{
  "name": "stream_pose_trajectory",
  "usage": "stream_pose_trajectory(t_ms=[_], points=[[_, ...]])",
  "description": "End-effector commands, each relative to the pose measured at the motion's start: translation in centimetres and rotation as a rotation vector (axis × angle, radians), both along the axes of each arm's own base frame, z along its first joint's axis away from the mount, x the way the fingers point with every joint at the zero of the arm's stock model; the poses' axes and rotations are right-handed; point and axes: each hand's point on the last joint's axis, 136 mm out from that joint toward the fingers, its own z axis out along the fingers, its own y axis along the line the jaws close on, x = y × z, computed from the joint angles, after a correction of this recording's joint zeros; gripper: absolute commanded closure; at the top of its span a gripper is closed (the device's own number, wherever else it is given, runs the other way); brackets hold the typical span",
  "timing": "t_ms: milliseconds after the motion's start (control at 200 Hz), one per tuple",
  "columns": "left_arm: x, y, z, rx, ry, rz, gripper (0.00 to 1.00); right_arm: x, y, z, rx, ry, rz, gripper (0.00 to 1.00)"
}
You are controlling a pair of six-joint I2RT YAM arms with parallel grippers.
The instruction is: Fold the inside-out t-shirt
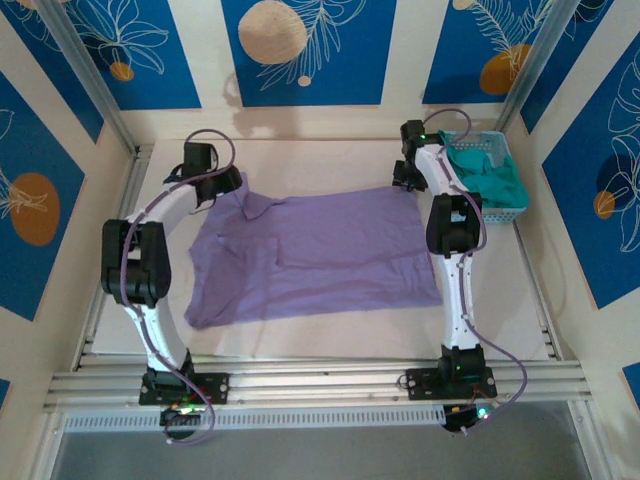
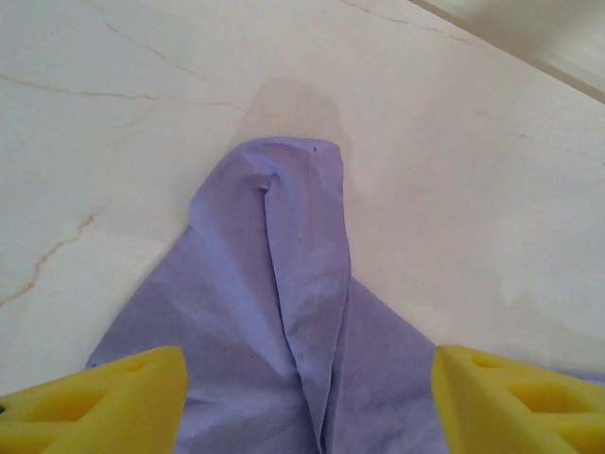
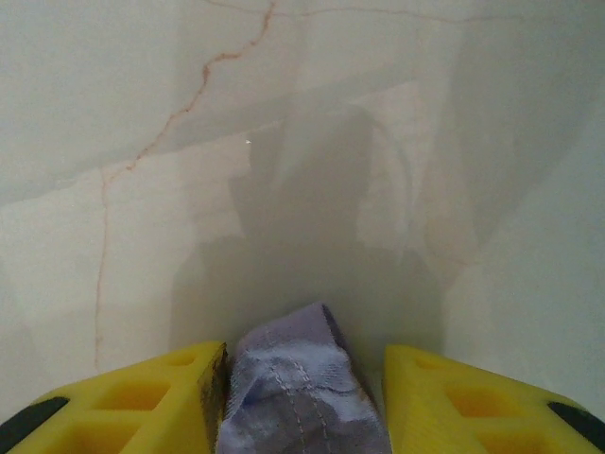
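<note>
The light purple soft cotton t-shirt (image 1: 320, 250) lies spread across the middle of the top view, mostly flat, with loose folds and a sleeve bunched toward its left side. I judge the step in hand as taking hold of the shirt's far edge, both top corners, before the first fold; nothing looks folded over yet.

At the upper right corner of the shirt, my right end effector (image 3: 304, 383) has a bunched, stitched bit of hem between its yellow fingers (image 3: 142, 402). The jaws are still closing around the cloth, so I don't yet read this as a grip on the shirt.

At the upper left corner, my left end effector (image 2: 307, 388) hangs over a peaked ridge of fabric with its jaws spread wide. The cloth runs between them, but neither finger touches it and nothing is held.

The next move, as I judge it, calls for lowering the left side onto that ridge and closing, matched to the right, so the edge lifts evenly off the pale veined counter (image 2: 473, 189).

The teal-green garment (image 1: 500, 185) sits apart in the light blue plastic basket (image 1: 487, 146) at the upper right.
</note>
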Motion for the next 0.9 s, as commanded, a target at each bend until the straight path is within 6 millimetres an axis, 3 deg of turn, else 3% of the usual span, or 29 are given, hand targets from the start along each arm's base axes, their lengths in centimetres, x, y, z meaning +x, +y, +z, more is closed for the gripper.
stream_pose_trajectory(t_ms=[0,205,310,460,655,895], points=[[0.4,0.9,-0.9,0.032,0.036,0.000,0.31,-0.8,-0.2,-0.4,0.031,0.054,0.002,0.55],[1.7,1.2,-2.4,0.026,0.083,-0.011,0.32,-0.6,0.2,-0.4,0.058,0.052,0.016,0.88],[2.9,1.6,-3.1,0.035,0.115,-0.020,0.33,-0.2,0.4,0.2,0.057,0.019,0.032,0.98],[5.1,2.0,-4.2,0.033,0.149,-0.044,0.36,0.0,1.1,0.7,0.072,-0.010,0.054,1.00],[7.9,0.6,-5.3,0.039,0.164,-0.170,0.36,-0.1,1.6,0.6,0.066,-0.005,0.077,1.00],[9.5,-0.7,-6.9,0.064,0.226,-0.253,0.35,0.1,2.0,1.6,0.076,-0.025,0.096,1.00]])
